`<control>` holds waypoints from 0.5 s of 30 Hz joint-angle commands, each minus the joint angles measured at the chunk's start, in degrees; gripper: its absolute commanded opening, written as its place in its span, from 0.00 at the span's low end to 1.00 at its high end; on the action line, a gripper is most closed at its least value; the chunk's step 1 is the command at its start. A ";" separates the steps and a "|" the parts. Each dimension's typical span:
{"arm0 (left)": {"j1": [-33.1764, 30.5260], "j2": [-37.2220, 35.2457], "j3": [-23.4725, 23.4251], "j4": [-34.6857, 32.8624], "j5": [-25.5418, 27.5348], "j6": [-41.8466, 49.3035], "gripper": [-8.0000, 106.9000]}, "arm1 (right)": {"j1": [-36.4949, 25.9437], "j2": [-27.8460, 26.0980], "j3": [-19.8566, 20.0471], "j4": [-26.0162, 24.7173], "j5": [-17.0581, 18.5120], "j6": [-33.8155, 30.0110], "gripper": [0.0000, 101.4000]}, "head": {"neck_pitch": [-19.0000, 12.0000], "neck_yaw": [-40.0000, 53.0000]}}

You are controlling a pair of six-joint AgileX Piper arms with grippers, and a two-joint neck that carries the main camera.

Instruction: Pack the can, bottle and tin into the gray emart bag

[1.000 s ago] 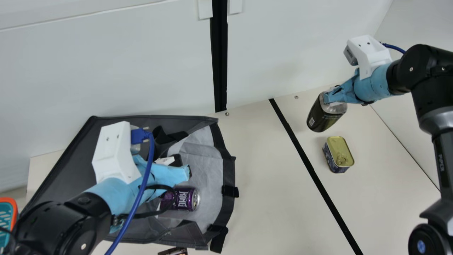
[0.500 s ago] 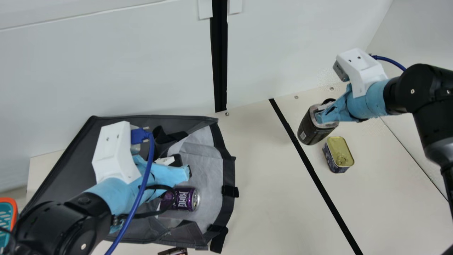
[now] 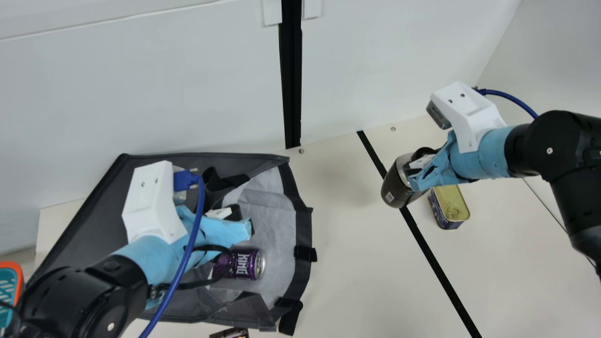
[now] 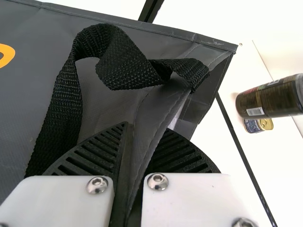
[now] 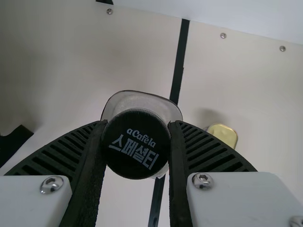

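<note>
My left gripper [image 3: 249,227] is at the gray bag [image 3: 89,234]; in the left wrist view the gripper [image 4: 135,137] is shut on the bag's edge [image 4: 158,120]. Inside the bag's mouth lies the purple can [image 3: 244,264] on its side. My right gripper [image 3: 415,180] holds the dark bottle [image 3: 396,188] tilted above the table, over the black line. Seen from the right wrist, the gripper [image 5: 136,137] has its fingers closed on both sides of the black cap [image 5: 137,144]. The tin [image 3: 450,206] stands on the table, partly behind the right gripper.
A black line [image 3: 441,267] runs across the cream table [image 3: 357,263]. A teal and orange basket [image 3: 9,291] is at the left edge, and a small dark item [image 3: 230,333] at the bottom edge. White walls stand behind.
My right arm has carried the bottle leftward and toward the main view's bottom, from beyond the tin to over the black line. The left arm, bag and can have kept still.
</note>
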 commanded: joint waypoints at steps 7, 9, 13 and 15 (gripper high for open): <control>0.00 0.00 0.00 0.00 0.00 0.00 0.16 | 2.20 -2.15 2.06 0.47 0.78 -0.47 0.00 | -1.39 -0.14; 0.00 0.00 0.00 0.00 0.00 0.00 0.16 | 2.92 -2.56 2.36 0.44 1.03 -0.43 0.00 | -1.39 -0.14; 0.00 0.00 0.00 0.00 0.00 0.00 0.16 | 4.42 -3.27 2.70 0.38 1.80 -0.23 0.00 | -1.39 -0.14; 0.00 0.00 0.00 0.00 0.00 0.00 0.16 | 5.28 -3.67 2.87 0.26 2.24 -0.13 0.00 | -1.39 -0.14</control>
